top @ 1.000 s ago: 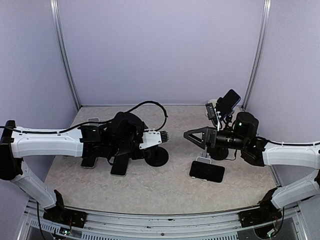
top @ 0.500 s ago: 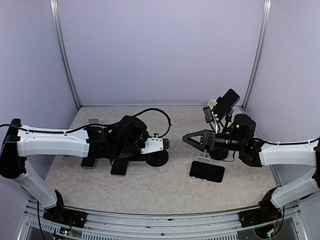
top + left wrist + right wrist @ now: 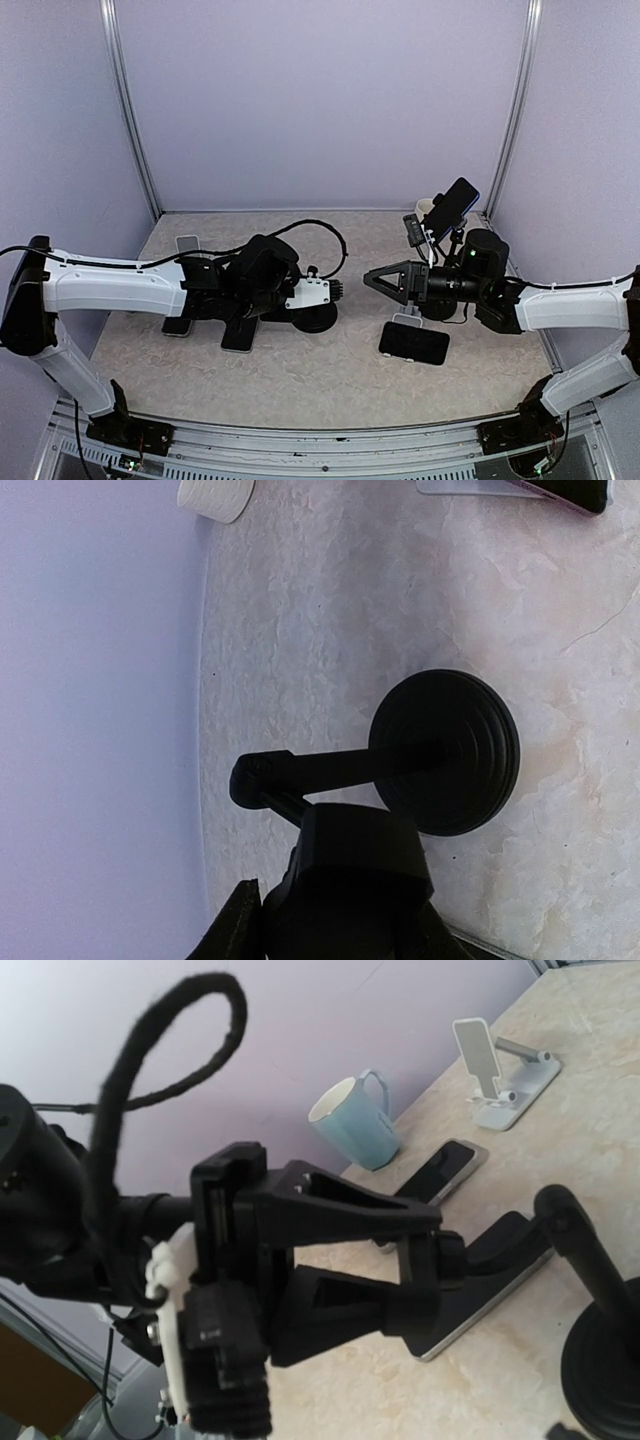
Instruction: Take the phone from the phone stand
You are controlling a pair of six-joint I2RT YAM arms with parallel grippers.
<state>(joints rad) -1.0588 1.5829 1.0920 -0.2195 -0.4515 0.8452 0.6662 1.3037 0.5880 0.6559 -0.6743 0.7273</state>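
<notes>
The black phone stand has a round base [image 3: 316, 317] [image 3: 445, 752] and a thin arm [image 3: 320, 767] [image 3: 580, 1250]. Its holder block [image 3: 360, 865] carries no phone; the dark phone [image 3: 240, 335] [image 3: 490, 1295] behind it lies flat on the table. My left gripper [image 3: 335, 920] [image 3: 432, 1265] is shut on the holder, a finger against each side. In the top view the left wrist hides that grip. My right gripper [image 3: 372, 279] hangs open just right of the stand, pointing at it with nothing between its fingers.
Another phone [image 3: 413, 343] lies flat under the right arm. One more phone on a stand and a mug [image 3: 428, 205] are at the back right. At the left are a white stand [image 3: 187, 243] [image 3: 490, 1070], a flat phone [image 3: 440, 1175] and a teal mug [image 3: 355, 1120].
My left gripper's jaws have narrowed onto the stand's holder, and the left arm has shifted slightly right. The right gripper has crept left towards the stand, still open.
</notes>
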